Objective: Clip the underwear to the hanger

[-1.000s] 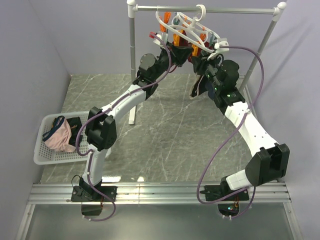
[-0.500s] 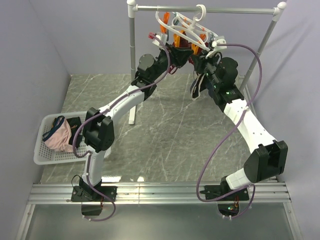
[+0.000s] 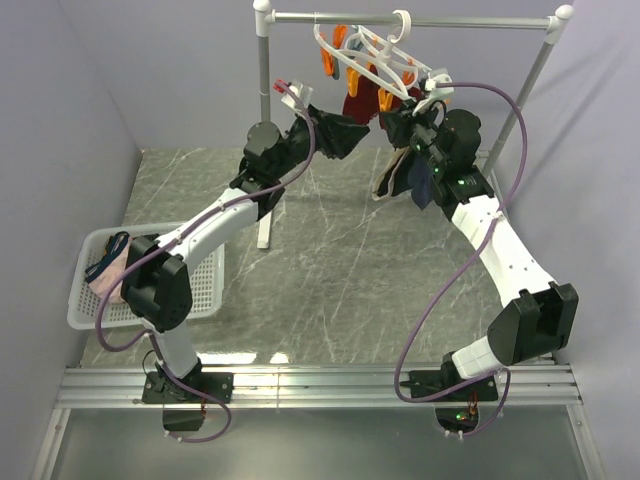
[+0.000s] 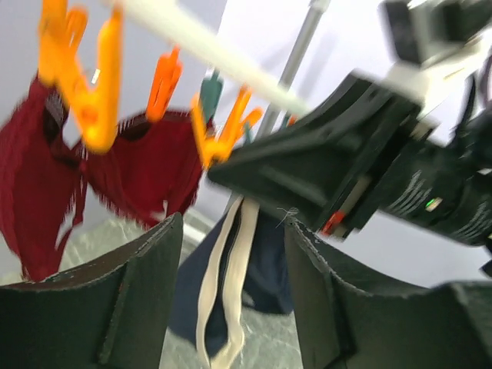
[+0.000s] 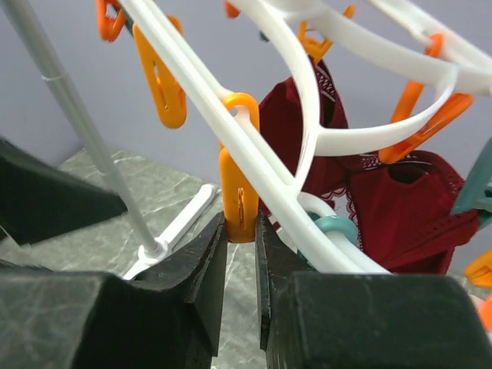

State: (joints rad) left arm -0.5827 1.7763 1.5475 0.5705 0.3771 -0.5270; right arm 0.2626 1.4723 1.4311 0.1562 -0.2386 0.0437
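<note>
Right gripper (image 5: 240, 231) is clenched on an orange clip (image 5: 238, 188) of the white hanger (image 5: 307, 115), up by the grey rail (image 3: 450, 19). Left gripper (image 4: 231, 246) hangs released and empty. Navy underwear (image 4: 265, 269) dangles below the hanger, just beside the right gripper.

Navy underwear (image 3: 418, 183) dangling, white hanger (image 5: 192, 77) tilted

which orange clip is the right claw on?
The orange clip hanging from a loop on the hanger bar, squeezed between the right claw fingers. The other orange clips dangle untouched.
</note>
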